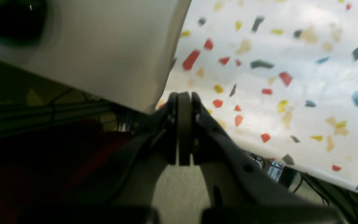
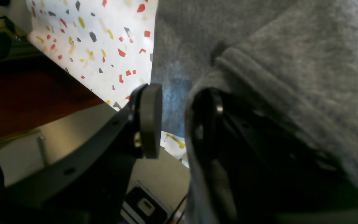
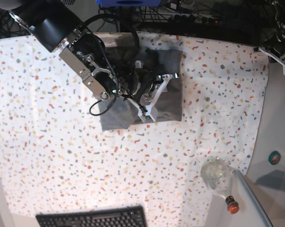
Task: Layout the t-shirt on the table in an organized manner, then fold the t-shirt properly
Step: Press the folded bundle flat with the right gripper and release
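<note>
Right gripper (image 2: 172,121) first: its jaws stand apart with a clear gap between the pads, and nothing is pinched in that gap. One finger (image 2: 149,119) is bare; the other is draped by a thick rolled edge of the t-shirt (image 2: 291,62), so grey cloth hangs over it and runs between the pads. From overhead, that arm reaches across the far middle of the table (image 3: 47,142), right over the garment.

And the t-shirt? It sits as a compact grey block on the speckled cloth, toward the far edge, already folded down to a rough rectangle, with the arm hiding its left part. Judging by that shape, we are late in the folding: a grip on the shirt's edge is about to be taken.

Left gripper (image 1: 183,124) now: pads pressed flat together, nothing between them, hanging out past the table's edge with only speckled cloth and floor behind it. It is well away from the shirt.

What next? By my reading, the right gripper needs to close on that draped edge. Then the rectangle wants a check: edges square, no flap sticking out. If another fold is due, a fresh grab at a corner is called for.

A keyboard (image 3: 90,218) and a glass bottle (image 3: 219,178) sit near the front, well apart from the work.
</note>
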{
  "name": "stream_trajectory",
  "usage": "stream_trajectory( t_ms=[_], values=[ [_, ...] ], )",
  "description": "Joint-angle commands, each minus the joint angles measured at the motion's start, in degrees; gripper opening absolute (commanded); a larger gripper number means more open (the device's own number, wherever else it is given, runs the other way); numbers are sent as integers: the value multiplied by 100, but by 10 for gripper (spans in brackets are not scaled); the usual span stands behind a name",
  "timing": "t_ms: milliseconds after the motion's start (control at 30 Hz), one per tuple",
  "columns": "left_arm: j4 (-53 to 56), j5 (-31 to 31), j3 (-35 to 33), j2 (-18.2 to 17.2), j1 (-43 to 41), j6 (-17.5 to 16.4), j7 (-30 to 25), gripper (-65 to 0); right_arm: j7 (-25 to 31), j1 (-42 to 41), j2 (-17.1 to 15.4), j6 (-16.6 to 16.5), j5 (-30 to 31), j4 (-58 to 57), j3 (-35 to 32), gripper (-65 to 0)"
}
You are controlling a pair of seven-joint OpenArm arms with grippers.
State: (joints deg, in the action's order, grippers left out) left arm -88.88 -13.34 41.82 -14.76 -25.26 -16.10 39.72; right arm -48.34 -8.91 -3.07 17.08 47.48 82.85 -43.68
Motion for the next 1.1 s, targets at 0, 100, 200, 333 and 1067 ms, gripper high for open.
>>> stream_trajectory(
  t_ms=[0, 100, 200, 333, 1067],
  values=[
    [-92, -24, 51, -102, -2, 14, -109, -650, 47, -177, 153, -25, 82, 98, -58, -446],
    [-92, -24, 51, -102, -2, 14, -109, -650, -120, -292, 180, -25, 91, 291, -427, -447],
    [5, -24, 59, -119, 7, 14, -109, -650, -349, -186, 21, -16, 82, 1258, -366, -447],
    [356, -15, 306, -181, 139, 14, -118, -650, -384, 306, -524, 81, 82, 2585, 320, -450],
    [840, -15, 921, -181, 262, 5, -126, -650, 820, 798, -1280, 872, 74, 1188, 1419, -650]
  ],
)
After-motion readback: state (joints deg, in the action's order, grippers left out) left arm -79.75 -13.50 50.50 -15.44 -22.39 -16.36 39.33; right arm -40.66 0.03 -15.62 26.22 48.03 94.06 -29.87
